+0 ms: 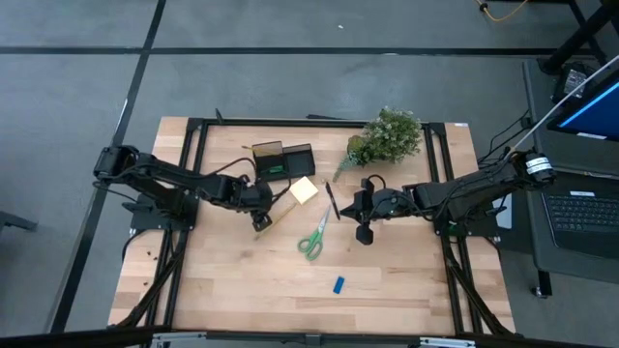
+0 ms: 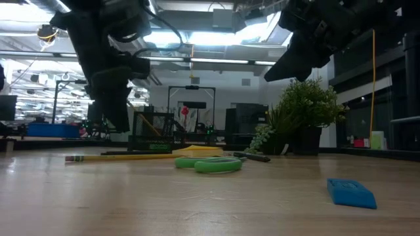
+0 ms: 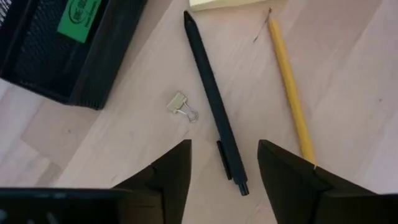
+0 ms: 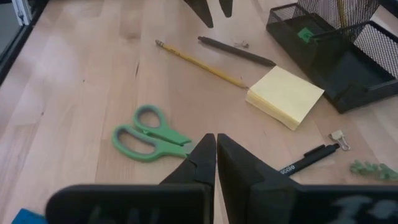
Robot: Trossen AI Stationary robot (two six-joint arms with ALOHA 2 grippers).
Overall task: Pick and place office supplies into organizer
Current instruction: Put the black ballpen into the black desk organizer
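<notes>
My left gripper (image 3: 224,146) stands open above the table, pointing steeply down. A black pen (image 3: 214,102) lies flat on the wood, with one end between the fingers, which do not touch it. A wooden pencil (image 3: 289,87) lies beside the pen. The yellow sticky-note pad (image 1: 304,190) rests on the table by the black mesh organizer (image 1: 283,161), which holds a green piece (image 3: 78,15). My right gripper (image 4: 216,140) hovers shut, with nothing in it, above the green-handled scissors (image 4: 149,134). A second black pen (image 4: 308,158) lies near it. A small blue piece (image 1: 338,284) lies toward the near edge.
A small binder clip (image 3: 181,106) lies between the organizer and the pen, and another (image 4: 337,137) lies by the second pen. A bushy green plant (image 1: 387,135) stands at the far right. Bare wood stretches along the near side of the table.
</notes>
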